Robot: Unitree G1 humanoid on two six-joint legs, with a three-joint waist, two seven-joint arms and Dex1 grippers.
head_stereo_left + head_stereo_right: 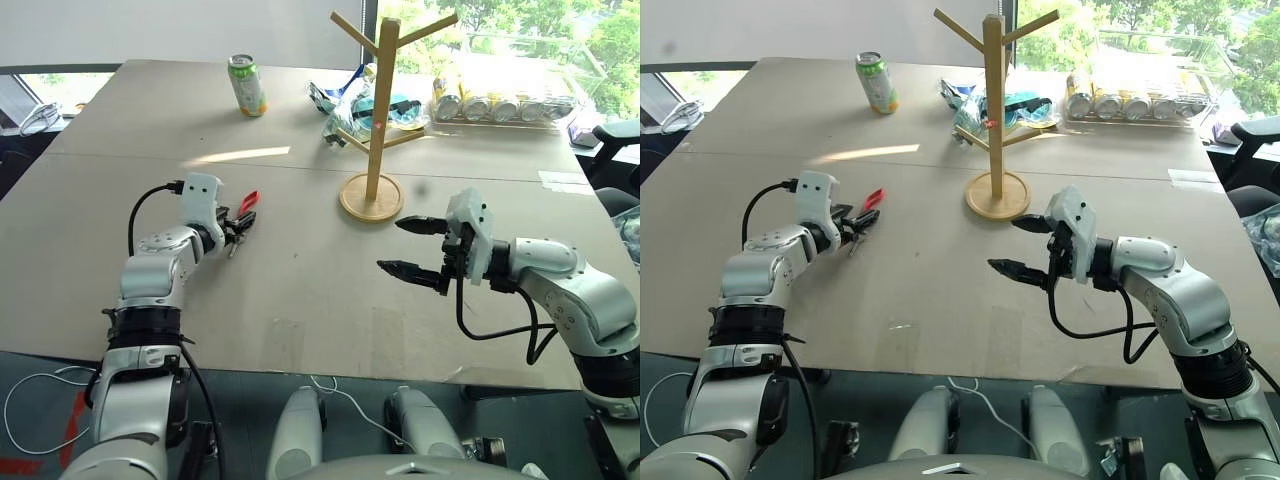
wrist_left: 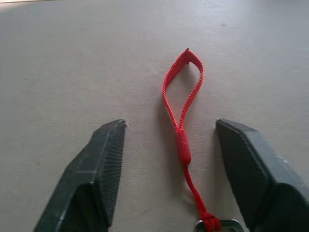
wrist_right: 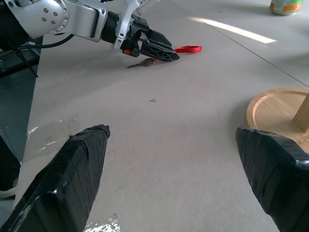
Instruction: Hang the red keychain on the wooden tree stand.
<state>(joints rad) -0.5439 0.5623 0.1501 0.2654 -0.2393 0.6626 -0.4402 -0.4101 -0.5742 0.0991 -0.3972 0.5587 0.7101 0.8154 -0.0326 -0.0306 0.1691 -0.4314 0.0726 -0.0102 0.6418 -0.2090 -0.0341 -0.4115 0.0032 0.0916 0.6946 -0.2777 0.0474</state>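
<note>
From the head camera, the red keychain (image 1: 247,203) lies flat on the table (image 1: 300,280), its loop sticking out just past the left gripper (image 1: 236,228). The wooden tree stand (image 1: 375,120) stands well apart, near the right gripper (image 1: 412,246), whose jaws are wide apart and empty.

In the left wrist view, the strap lies between the two fingers (image 2: 94,174), which stand apart without touching it.

In the right wrist view, the stand's base is just beside one finger (image 3: 275,174).

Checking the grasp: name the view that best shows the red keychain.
Left wrist view: the red keychain lies flat between the open left hand fingers. Eye views and right wrist view show its red loop past that hand and its metal end on the other side.
</note>
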